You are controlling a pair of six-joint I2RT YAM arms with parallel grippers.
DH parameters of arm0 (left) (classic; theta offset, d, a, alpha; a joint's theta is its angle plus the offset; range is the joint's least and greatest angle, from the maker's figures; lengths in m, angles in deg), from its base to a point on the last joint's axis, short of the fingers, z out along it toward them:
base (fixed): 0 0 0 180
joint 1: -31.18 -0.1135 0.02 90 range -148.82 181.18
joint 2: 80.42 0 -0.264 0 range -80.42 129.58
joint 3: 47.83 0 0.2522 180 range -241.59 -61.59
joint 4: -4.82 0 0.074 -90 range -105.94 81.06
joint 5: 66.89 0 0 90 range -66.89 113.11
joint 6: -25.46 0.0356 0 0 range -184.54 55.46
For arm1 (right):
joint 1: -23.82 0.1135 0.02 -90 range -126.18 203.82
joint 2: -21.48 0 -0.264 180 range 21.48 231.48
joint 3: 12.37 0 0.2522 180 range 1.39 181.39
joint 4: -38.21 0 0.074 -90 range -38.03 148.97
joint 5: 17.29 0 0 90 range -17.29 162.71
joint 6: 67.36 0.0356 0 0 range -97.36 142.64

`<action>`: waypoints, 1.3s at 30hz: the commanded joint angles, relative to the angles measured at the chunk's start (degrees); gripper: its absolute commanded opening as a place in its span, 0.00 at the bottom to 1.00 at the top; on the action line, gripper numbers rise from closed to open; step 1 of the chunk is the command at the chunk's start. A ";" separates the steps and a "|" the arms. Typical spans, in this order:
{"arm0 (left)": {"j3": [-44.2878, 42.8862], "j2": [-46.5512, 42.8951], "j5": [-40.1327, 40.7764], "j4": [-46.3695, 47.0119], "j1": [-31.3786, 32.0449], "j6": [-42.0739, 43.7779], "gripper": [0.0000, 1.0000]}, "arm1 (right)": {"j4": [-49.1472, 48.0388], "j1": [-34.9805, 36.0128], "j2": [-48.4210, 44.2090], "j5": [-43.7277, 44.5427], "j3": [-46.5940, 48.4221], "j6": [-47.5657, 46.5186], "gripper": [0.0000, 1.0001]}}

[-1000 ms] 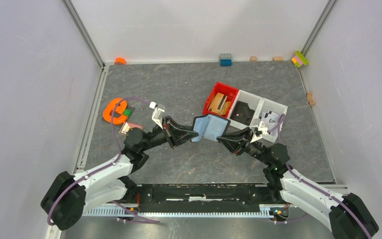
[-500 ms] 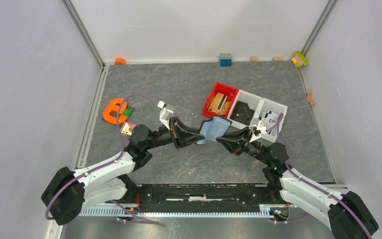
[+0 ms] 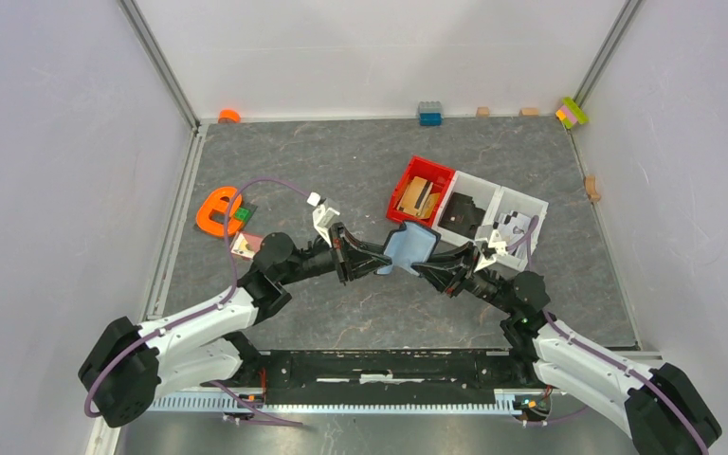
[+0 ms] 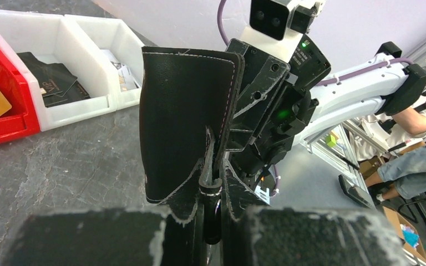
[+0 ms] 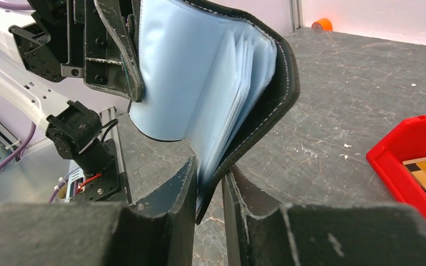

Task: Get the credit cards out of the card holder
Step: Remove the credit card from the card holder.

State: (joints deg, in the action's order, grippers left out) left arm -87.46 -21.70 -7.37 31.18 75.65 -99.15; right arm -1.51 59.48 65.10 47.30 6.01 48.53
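Observation:
The black card holder (image 3: 409, 246) hangs above the table between both grippers, part open, its pale blue sleeves (image 5: 211, 83) fanned out. My left gripper (image 3: 382, 265) is shut on the strap at its left edge; the left wrist view shows the black outer cover (image 4: 186, 111) standing up from the gripper (image 4: 213, 191). My right gripper (image 3: 427, 268) is shut on the other cover and some sleeves, as the right wrist view shows (image 5: 209, 185). A pinkish-copper credit card (image 3: 244, 245) lies on the table beside the left arm. No card shows inside the sleeves.
A red bin (image 3: 401, 190) with tan pieces and two joined white bins (image 3: 523, 199), one holding a dark card (image 4: 55, 83), stand just behind the holder. An orange object (image 3: 213, 210) lies at the left. Small blocks (image 3: 429, 113) line the back wall.
The left gripper has moved right toward the right gripper, and the holder between them has folded from wide open to narrower. The right arm has barely moved.

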 commanded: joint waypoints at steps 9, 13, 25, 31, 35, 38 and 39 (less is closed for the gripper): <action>-3.94 1.91 -0.75 -2.11 0.80 1.92 0.02 | -4.09 0.02 2.27 -1.83 3.26 1.68 0.20; -4.94 0.17 7.88 -10.47 0.80 4.90 0.17 | -1.39 0.02 2.53 0.18 3.89 1.71 0.09; -4.58 -1.86 21.29 -17.90 0.80 7.55 0.86 | 0.68 0.02 2.59 2.05 4.39 3.45 0.02; -4.91 -0.84 20.96 -18.15 0.88 8.05 0.91 | -0.70 0.00 4.58 -0.99 5.53 6.26 0.02; -4.88 -0.80 21.49 -18.15 1.14 8.41 0.95 | 1.47 0.02 5.51 -0.15 6.56 6.41 0.00; -5.10 -0.31 21.48 -18.16 1.41 8.68 0.97 | 1.40 -0.04 5.76 -0.16 6.80 7.02 0.00; -5.27 -0.05 21.20 -18.15 1.54 8.81 0.98 | 0.55 0.10 5.87 -0.66 6.65 7.67 0.00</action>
State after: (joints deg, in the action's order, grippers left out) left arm -90.15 -22.27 13.06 12.14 76.63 -93.55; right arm 2.38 59.32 70.84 47.52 10.04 54.39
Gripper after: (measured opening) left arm 0.965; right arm 0.123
